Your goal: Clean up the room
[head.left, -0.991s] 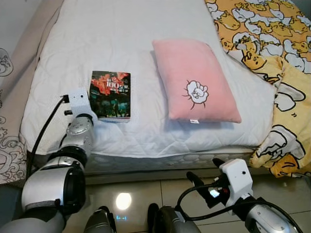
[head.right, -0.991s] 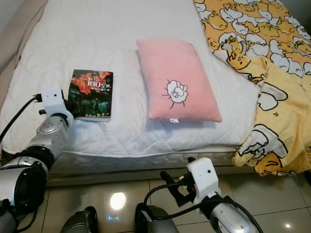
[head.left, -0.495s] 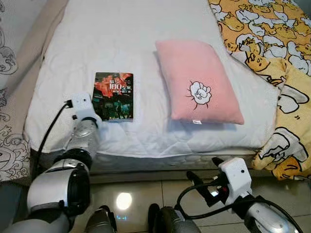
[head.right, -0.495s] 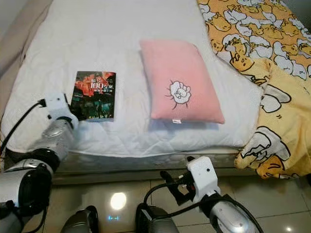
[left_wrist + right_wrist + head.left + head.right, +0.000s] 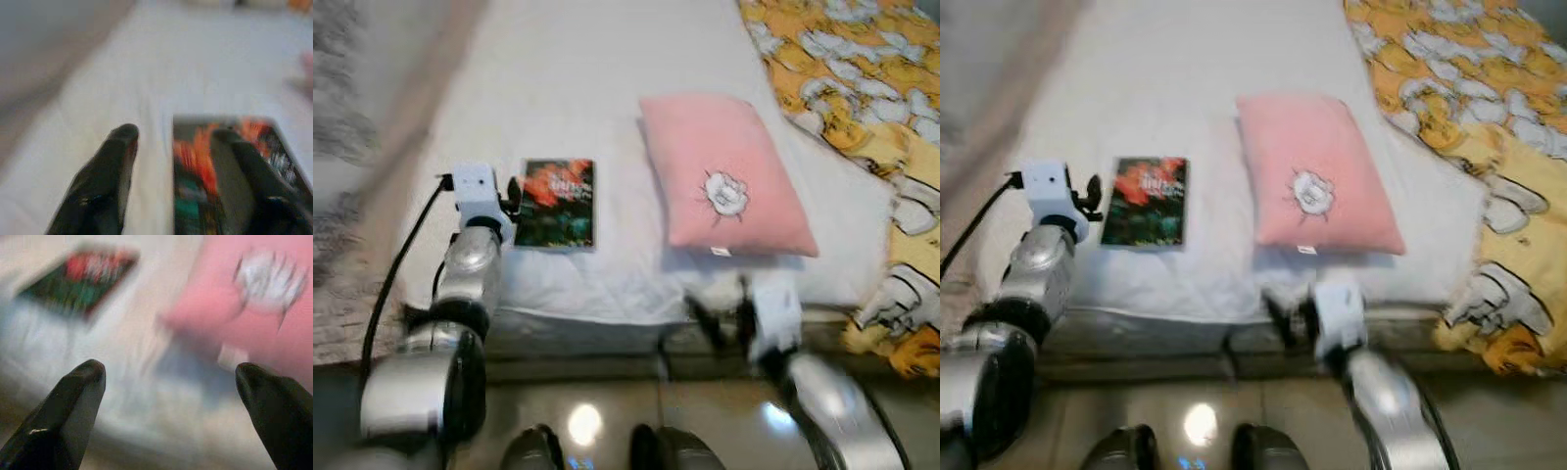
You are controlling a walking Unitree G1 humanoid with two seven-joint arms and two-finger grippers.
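Book (image 5: 558, 203) flat on the bed (image 5: 587, 88) near its front-left edge, pillow (image 5: 724, 186) beside it, left gripper (image 5: 176, 147) at the book's left edge with jaws open astride it, right gripper (image 5: 171, 377) by the bed's front edge, jaws spread wide, holding nothing

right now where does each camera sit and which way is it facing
Left eye view: on the head, looking down at the white quilted bed; both silver arms show.
Right eye view: same scene, same arms.
Left wrist view: along the left gripper, fingers spread at the dark red-and-green paperback book.
Right wrist view: along the right gripper, fingers wide, facing the pink rectangular pillow.
All four views share the book; all four share the pillow.
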